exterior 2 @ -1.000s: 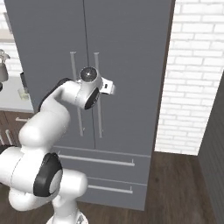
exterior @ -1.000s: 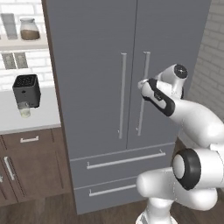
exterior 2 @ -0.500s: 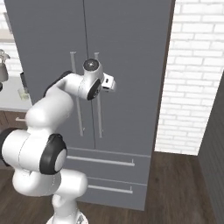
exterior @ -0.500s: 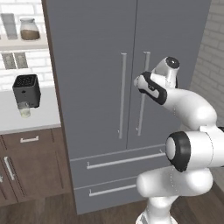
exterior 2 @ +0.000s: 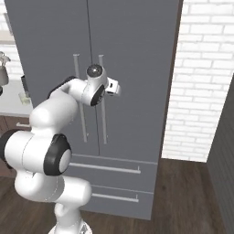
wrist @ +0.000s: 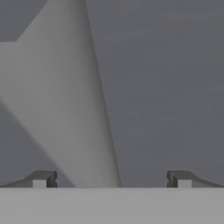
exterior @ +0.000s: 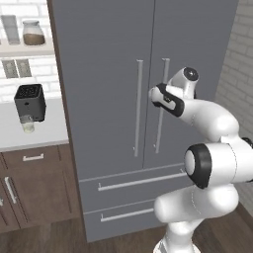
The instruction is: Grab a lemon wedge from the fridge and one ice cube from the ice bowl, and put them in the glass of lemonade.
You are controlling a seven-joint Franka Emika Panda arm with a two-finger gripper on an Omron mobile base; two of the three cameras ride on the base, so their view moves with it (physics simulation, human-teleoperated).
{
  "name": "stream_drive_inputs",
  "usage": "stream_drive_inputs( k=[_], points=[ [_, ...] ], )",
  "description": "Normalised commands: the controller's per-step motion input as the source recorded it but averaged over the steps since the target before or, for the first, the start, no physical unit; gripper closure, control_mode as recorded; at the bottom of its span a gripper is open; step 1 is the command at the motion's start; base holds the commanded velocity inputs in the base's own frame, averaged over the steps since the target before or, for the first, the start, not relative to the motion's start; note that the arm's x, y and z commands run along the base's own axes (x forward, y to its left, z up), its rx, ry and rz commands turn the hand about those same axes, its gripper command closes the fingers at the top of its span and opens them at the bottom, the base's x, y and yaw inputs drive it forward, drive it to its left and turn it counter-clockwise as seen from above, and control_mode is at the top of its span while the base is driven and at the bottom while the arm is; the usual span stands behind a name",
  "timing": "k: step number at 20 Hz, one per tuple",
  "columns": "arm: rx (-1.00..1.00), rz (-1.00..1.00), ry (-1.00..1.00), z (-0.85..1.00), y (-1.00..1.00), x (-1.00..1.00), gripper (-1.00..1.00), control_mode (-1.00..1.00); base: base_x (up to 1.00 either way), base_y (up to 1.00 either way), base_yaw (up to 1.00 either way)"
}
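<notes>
Standing shut, the fridge (exterior: 108, 99) fills the middle of the scene: tall flat grey, two doors, two drawers below with horizontal handles. Right door handle (exterior: 160, 104): long thin silver bar, vertical; left door handle (exterior: 138, 106) just beside it across the door seam. Gripper (wrist: 112, 179): up close against the right door, jaws wide apart with nothing between them; in the hand view a pale bar, which looks like the handle, rises between the two tips, no contact visible. Wrist (exterior: 168, 99) at upper-handle height, in front of the right handle. Glass of lemonade (exterior: 28, 126): small, pale yellow, on the white surface (exterior: 49, 133) left of the fridge, just in front of the black toaster (exterior: 30, 101). Brown wooden cabinets (exterior: 34, 188) under that surface. White brick wall (exterior 2: 201, 82) right of the fridge.
</notes>
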Motion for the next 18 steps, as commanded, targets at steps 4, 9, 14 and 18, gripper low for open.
stream_drive_inputs(
  k=[4,9,14,18],
  points=[
    [0.0,0.0,0.0,-0.06,0.0,0.21,-1.0,-1.0,0.0,0.0,0.0],
    [0.0,0.0,0.0,-0.01,0.04,0.17,1.0,-1.0,0.0,0.0,0.0],
    [0.0,0.0,0.0,0.0,0.01,0.12,1.0,-1.0,0.0,0.0,0.0],
    [0.0,0.0,0.0,0.0,0.0,0.04,1.0,-1.0,0.0,0.0,0.0]
  ],
)
